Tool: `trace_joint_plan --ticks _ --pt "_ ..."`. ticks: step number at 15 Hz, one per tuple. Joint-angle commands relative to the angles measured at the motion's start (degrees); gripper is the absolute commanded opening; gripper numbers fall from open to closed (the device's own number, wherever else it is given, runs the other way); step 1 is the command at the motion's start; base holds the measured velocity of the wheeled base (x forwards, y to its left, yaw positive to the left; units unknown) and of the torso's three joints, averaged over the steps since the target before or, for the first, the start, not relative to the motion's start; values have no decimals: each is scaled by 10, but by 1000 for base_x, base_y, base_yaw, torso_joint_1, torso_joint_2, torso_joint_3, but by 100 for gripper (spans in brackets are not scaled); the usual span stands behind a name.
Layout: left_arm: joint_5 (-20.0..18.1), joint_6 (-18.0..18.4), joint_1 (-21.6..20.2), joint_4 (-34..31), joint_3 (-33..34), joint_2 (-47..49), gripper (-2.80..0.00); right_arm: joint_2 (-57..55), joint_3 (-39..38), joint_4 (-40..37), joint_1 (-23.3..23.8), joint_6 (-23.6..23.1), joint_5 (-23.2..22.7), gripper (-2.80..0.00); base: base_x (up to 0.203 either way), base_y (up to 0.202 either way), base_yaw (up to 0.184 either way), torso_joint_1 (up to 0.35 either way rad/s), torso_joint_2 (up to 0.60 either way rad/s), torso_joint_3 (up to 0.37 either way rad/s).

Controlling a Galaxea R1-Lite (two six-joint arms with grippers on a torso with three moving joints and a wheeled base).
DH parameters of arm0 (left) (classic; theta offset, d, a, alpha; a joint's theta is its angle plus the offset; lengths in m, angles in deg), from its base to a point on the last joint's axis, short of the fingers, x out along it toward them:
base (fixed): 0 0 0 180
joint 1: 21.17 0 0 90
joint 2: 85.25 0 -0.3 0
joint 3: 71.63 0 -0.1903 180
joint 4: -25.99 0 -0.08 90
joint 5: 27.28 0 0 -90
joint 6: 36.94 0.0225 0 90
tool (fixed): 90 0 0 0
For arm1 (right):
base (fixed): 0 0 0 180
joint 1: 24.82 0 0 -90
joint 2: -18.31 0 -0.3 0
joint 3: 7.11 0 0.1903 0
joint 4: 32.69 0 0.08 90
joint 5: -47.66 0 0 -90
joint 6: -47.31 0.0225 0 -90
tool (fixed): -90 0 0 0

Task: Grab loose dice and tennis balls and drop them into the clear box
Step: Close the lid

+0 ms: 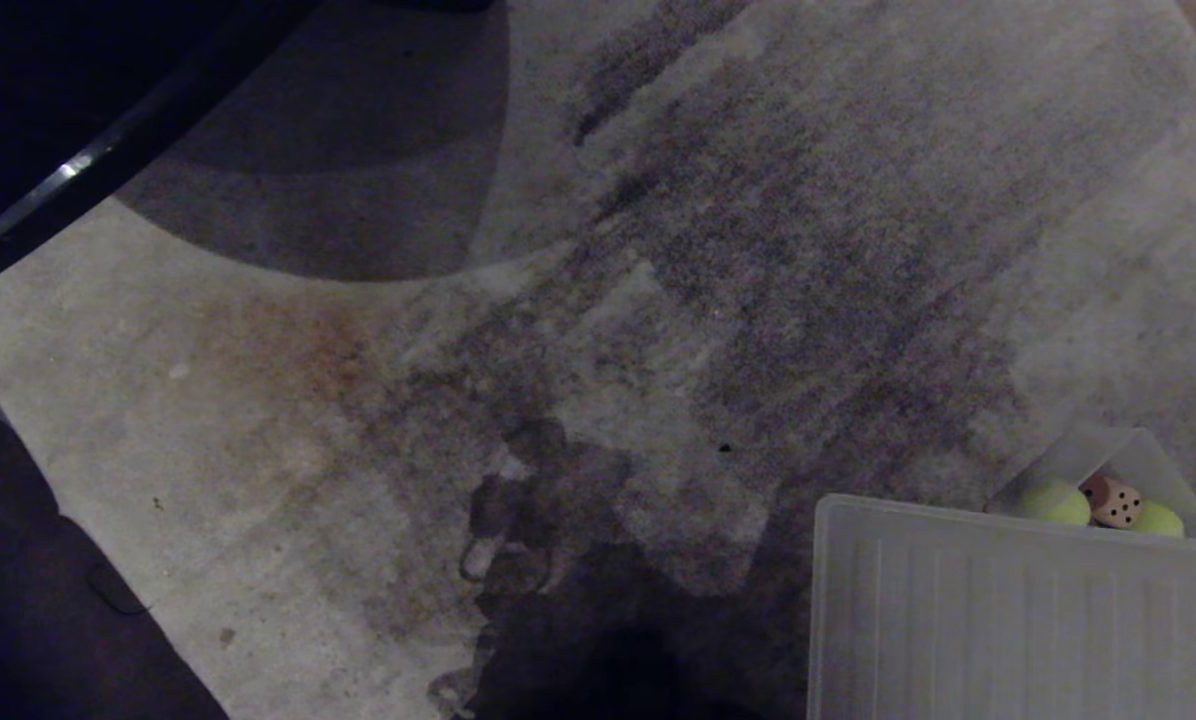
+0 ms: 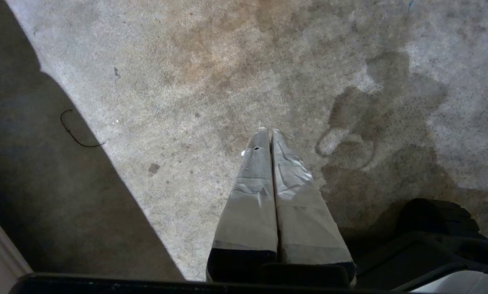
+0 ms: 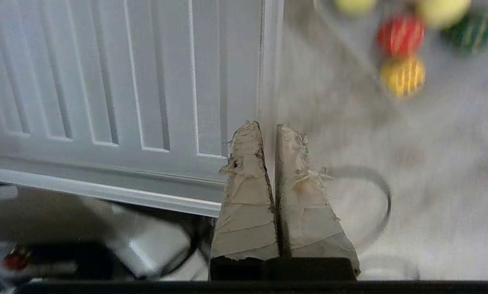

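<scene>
My right pincer was closed and gripped the edge of the ribbed white panel, its two taped fingers pressed together with only a thin slit between them. It hung over the grey carpet. Beyond the tips, blurred in my right wrist view, lay a red ball, a yellow ball and a dark green ball, with two tennis balls just past them; a faint rim of the clear box ran beside them, though I could not tell there which pieces sat inside it.

My left pincer was closed and empty, parked above bare, stained carpet with nothing of the task near it.

From my head view neither arm showed. The clear box sat at the right, partly hidden behind the ribbed panel. Inside it a beige die rested between two tennis balls, touching both. The rest of the carpet was mottled with dark patches and my own shadow.
</scene>
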Motion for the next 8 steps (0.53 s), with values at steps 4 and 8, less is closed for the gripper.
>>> trace_joint_plan --ticks 4,8 --pt "0 0 0 0 1 1 -280 64 -17 16 -1 1 -2 -280 0 0 0 0 0 0" --pt "0 0 0 0 1 1 -280 64 -17 16 -1 -31 -18 -280 0 0 0 0 0 0"
